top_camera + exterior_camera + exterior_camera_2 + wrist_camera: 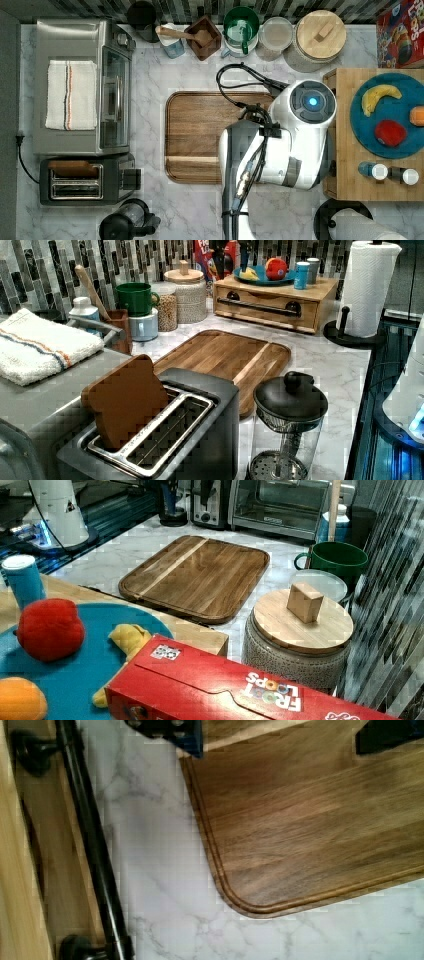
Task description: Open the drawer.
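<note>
**Drawer shut, gripper spread above the tray corner**

The drawer (pixel 267 306) is seen in the left view at the back of the marble counter (pixel 330 370), set in a light wood box (pixel 320 290) beside the paper towel roll (pixel 368 287). Its front is flush with the box, so it is closed. A long black handle (pixel 260 305) on two posts runs across the front. On the box a blue plate (pixel 260 277) with toy fruit is carried, and two small shakers stand next to it.

In the wrist view the handle (pixel 95 850) is shown running along the drawer front (pixel 60 845), with a strip of bare marble (pixel 150 860) between it and the rounded corner of the walnut tray (pixel 310 830). The gripper (pixel 280 732) is held released: its two dark fingers (pixel 170 730) are seen wide apart above the tray edge, with nothing between them and clear of the handle.

In the top view the white arm (pixel 285 135) is seen over the top view's right end of the tray (pixel 200 130), just beside the box (pixel 345 150). The toaster oven (pixel 80 85) and the toaster (pixel 80 180) are placed at the top view's left, well apart from the drawer.
</note>
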`<action>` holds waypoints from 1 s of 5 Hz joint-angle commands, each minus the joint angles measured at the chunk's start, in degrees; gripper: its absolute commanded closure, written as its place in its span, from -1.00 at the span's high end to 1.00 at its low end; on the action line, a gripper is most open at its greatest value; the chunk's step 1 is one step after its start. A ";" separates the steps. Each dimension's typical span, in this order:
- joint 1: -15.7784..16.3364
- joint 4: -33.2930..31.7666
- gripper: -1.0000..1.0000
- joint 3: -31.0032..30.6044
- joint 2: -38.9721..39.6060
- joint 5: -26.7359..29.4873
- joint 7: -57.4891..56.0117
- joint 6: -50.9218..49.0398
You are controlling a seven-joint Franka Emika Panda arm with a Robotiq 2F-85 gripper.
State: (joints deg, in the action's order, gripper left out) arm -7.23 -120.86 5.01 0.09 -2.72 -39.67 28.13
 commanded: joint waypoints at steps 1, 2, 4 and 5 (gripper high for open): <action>-2.83 -4.50 1.00 1.32 -0.93 -8.42 -13.93 9.32; -3.14 -6.23 1.00 2.98 -0.41 -8.60 -17.94 13.40; -4.56 -8.43 1.00 5.02 1.26 -10.88 -22.62 21.13; -5.94 -9.57 1.00 5.09 2.70 -11.89 -23.03 26.16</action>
State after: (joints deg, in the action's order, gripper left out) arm -12.62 -130.71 8.32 2.75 -12.09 -57.97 54.95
